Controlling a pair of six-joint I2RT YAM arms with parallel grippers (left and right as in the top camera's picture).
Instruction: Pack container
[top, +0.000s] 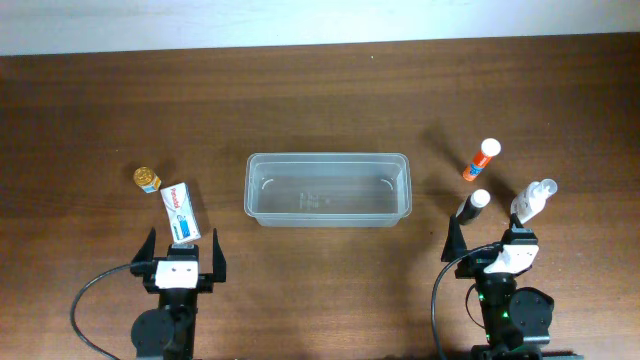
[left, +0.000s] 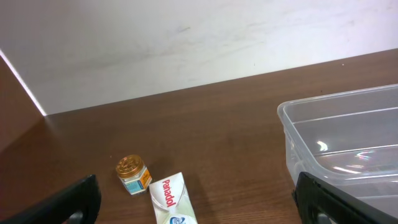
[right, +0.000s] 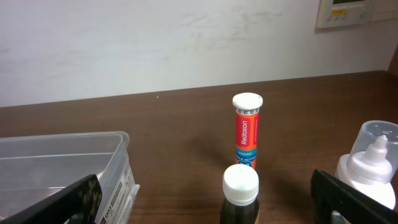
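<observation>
A clear container (top: 326, 190) sits at the middle of the desk (top: 320, 100). At the near edge, both claws are spread wide. The left claw (top: 182, 242) faces a Panadol box (top: 179, 214) and a small jar (top: 147, 179) toward the left edge. The right claw (top: 490, 240) faces an orange tube (top: 480, 160), a dark bottle (top: 473, 204) and a white bottle (top: 533, 198) toward the right edge.

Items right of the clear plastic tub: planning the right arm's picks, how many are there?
3: orange white-capped tube farthest back; dark white-capped bottle nearer; white clear-capped bottle rightmost. None seems hidden.
</observation>
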